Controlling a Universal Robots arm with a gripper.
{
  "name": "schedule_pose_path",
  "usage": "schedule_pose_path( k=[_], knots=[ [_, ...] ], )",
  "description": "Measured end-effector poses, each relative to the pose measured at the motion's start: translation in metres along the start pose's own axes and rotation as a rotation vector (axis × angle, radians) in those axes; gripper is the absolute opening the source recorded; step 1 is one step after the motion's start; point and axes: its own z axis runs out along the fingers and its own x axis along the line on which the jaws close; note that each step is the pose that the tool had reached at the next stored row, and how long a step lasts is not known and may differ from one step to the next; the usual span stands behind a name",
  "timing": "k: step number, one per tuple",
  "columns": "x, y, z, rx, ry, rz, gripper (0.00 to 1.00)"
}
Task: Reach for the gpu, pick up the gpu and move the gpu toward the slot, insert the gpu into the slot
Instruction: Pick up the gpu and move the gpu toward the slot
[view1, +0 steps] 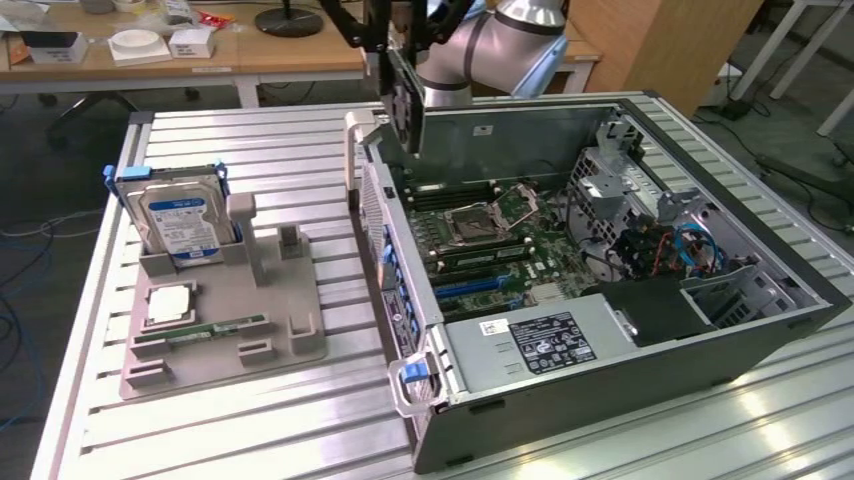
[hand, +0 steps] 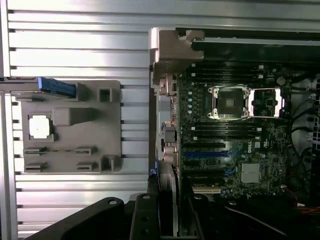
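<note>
One claw (hand: 167, 217) on one gpu (view1: 407, 105), over one open computer case (view1: 641, 385).

The arm (view1: 507, 40) hangs its gripper (view1: 400, 50) pointing straight down, jaws clamped on the gpu (view1: 408, 105).

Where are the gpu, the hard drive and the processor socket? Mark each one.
gpu (view1: 407, 100): exterior view, the card's dark flat face.
hard drive (view1: 183, 222): exterior view, its blue-and-white label.
processor socket (hand: 228, 102): wrist view, the socket's open middle.
</note>
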Motion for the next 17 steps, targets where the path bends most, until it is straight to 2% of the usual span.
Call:
schedule_pose_path(
  k=[7,17],
  knots=[
    [-0.021,0.0002,0.0054,-0.0005,-0.001,0.0,0.27],
    [-0.047,0.0005,0.011,-0.0006,-0.0026,0.0,0.27]
  ],
)
